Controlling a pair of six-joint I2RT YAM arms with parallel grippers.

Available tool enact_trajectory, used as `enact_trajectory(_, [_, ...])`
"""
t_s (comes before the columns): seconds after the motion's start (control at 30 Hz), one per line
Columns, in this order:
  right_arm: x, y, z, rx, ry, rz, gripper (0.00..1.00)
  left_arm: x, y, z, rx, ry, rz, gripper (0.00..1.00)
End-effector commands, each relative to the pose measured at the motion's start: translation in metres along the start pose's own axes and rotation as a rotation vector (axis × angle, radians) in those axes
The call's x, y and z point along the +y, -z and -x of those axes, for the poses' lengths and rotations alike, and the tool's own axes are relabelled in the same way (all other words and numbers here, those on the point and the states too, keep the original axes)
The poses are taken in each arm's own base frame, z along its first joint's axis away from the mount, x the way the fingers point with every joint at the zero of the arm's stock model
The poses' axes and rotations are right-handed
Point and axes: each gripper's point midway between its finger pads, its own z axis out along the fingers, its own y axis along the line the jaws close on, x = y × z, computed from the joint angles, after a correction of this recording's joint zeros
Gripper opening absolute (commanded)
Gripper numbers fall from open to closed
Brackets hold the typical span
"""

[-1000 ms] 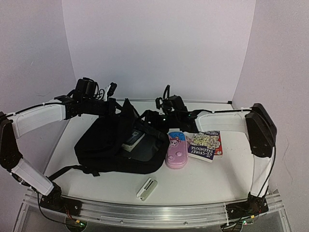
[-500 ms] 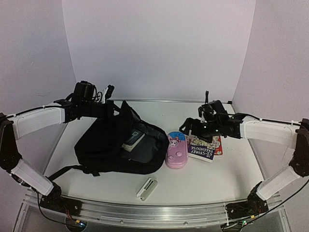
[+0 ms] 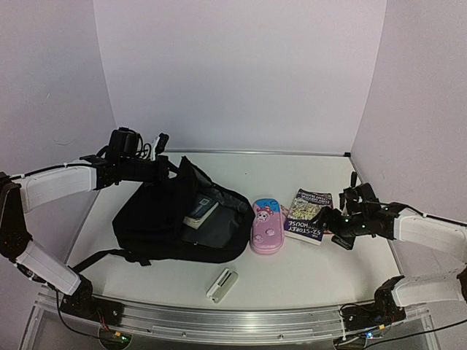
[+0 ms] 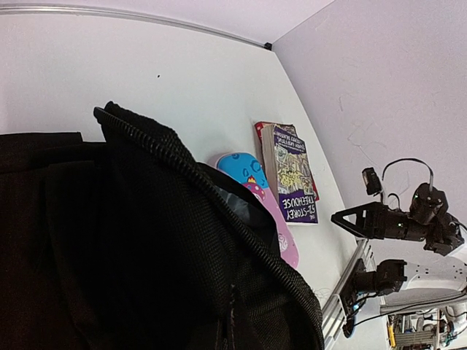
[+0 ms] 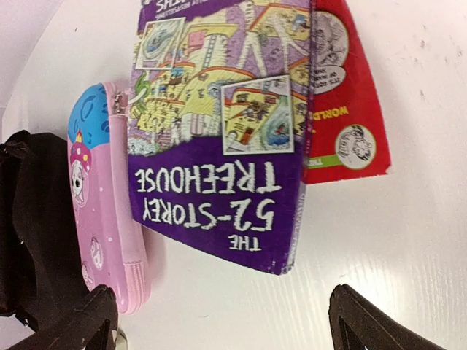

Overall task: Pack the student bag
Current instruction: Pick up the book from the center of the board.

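The student bag [image 3: 168, 226], a large black backpack, lies at the table's left with its mouth open; it fills the left wrist view [image 4: 109, 248]. My left gripper [image 3: 166, 168] is shut on the bag's raised top edge and holds the opening up; its fingers are hidden in its own view. A white-and-dark item [image 3: 198, 213] shows inside the opening. My right gripper [image 3: 334, 227] stands open, low over the table just right of the purple book [image 3: 309, 216]. In the right wrist view this gripper [image 5: 219, 302] frames the near corner of the book [image 5: 219, 146], empty.
A pink pencil case [image 3: 266, 226] lies between bag and book, also in the right wrist view [image 5: 102, 219]. A red book [image 5: 343, 109] lies under the purple one. A small white case [image 3: 222, 284] sits near the front edge. Walls enclose three sides.
My right arm has swung away from the bag's opening, out to the right and down beside the books, jaws open. The left gripper keeps holding the bag's edge.
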Motion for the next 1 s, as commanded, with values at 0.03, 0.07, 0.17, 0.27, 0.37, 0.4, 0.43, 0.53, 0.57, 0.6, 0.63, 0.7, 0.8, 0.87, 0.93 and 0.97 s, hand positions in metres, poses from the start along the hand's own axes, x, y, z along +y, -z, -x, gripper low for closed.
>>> enact_trajectory(0.03, [-0.019,0.004,-0.006,-0.021,-0.101,0.014,0.96,-0.012,0.011,0.021,-0.082,-0.034,-0.039,0.00])
enact_trajectory(0.07, [-0.019,0.002,-0.008,-0.020,-0.112,0.028,0.94,-0.011,0.011,0.021,-0.082,-0.033,-0.040,0.00])
enact_trajectory(0.17, [-0.008,-0.007,-0.009,-0.014,-0.139,0.120,0.87,-0.011,0.010,0.022,-0.075,-0.030,-0.052,0.00])
enact_trajectory(0.27, [0.000,-0.017,-0.008,-0.011,-0.164,0.202,0.82,-0.014,0.011,0.021,-0.069,-0.030,-0.065,0.00])
enact_trajectory(0.37, [0.001,-0.024,-0.006,-0.019,-0.177,0.238,0.73,-0.016,0.011,0.020,-0.066,-0.025,-0.075,0.00])
enact_trajectory(0.4, [0.000,-0.027,-0.004,-0.023,-0.174,0.239,0.71,-0.016,0.012,0.019,-0.064,-0.023,-0.078,0.00])
enact_trajectory(0.43, [-0.001,-0.028,-0.003,-0.031,-0.173,0.243,0.70,-0.016,0.012,0.019,-0.061,-0.022,-0.079,0.00])
enact_trajectory(0.53, [-0.004,-0.033,0.004,-0.056,-0.180,0.249,0.70,-0.015,0.012,0.018,-0.061,-0.019,-0.079,0.00])
enact_trajectory(0.57, [-0.006,-0.035,0.007,-0.064,-0.184,0.247,0.70,-0.015,0.012,0.018,-0.059,-0.017,-0.079,0.00])
enact_trajectory(0.6, [-0.007,-0.038,0.008,-0.068,-0.187,0.248,0.69,-0.015,0.011,0.017,-0.057,-0.014,-0.080,0.00])
enact_trajectory(0.63, [-0.008,-0.041,0.009,-0.070,-0.190,0.250,0.69,-0.015,0.011,0.017,-0.055,-0.013,-0.082,0.00])
enact_trajectory(0.7, [-0.009,-0.046,0.009,-0.066,-0.195,0.256,0.68,-0.016,0.010,0.017,-0.052,-0.012,-0.087,0.00])
enact_trajectory(0.8, [-0.011,-0.053,0.007,-0.054,-0.208,0.257,0.66,-0.018,0.010,0.019,-0.051,-0.014,-0.092,0.00])
enact_trajectory(0.87, [-0.013,-0.055,0.006,-0.052,-0.215,0.259,0.65,-0.018,0.011,0.019,-0.052,-0.014,-0.091,0.00])
enact_trajectory(0.93, [-0.014,-0.057,0.006,-0.057,-0.223,0.267,0.63,-0.017,0.011,0.019,-0.053,-0.013,-0.087,0.00])
enact_trajectory(0.97, [-0.014,-0.058,0.006,-0.060,-0.229,0.269,0.61,-0.017,0.011,0.018,-0.052,-0.012,-0.086,0.00])
